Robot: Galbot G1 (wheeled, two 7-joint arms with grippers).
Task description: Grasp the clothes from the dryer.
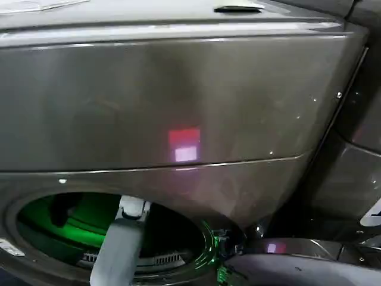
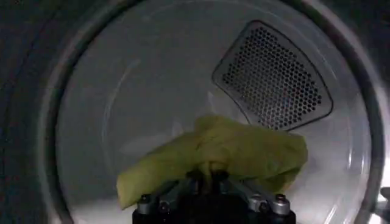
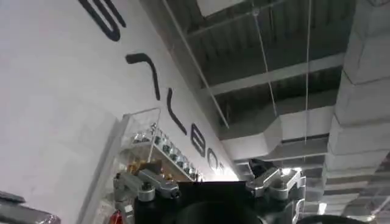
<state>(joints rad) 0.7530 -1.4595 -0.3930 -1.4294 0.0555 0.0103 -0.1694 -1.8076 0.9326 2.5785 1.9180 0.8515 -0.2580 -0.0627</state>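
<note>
While the left gripper (image 2: pixel 210 178) pinches the clothes (image 2: pixel 219 155), one piece lies inside the dryer (image 1: pixel 178 101).

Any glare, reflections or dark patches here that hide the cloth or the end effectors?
Head view: a red-white reflection sits on the dryer front, and green glow fills its opening. Left wrist view: the drum is dim, yet the yellow-green cloth reads clearly at the left end effector. Right wrist view: bright wall, dark ceiling.
</note>
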